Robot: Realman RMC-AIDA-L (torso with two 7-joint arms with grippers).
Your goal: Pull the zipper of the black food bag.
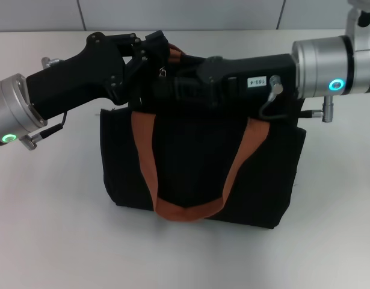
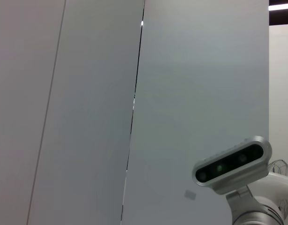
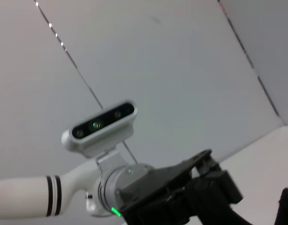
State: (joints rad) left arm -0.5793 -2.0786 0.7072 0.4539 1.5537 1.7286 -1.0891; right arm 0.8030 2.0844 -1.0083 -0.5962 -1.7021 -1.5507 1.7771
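The black food bag (image 1: 203, 168) stands upright on the white desk (image 1: 52, 241), just in front of me, its near orange-brown strap (image 1: 185, 208) hanging down the front face. Both my arms reach in over its upper edge, where the zipper runs, so one can steady the bag while the other draws the pull along.

My left fingers (image 1: 157, 51) sit at the far left end of the top edge, beside the far strap (image 1: 175, 54). I cannot tell whether they are clenched or released, or whether they hold anything.

My right fingers (image 1: 188, 84) come in from the right, low across the middle of the top. Black on black, so I cannot tell their state either.

The zipper pull itself shows between my arms. My wrist cameras show mostly wall and parts of my arms.
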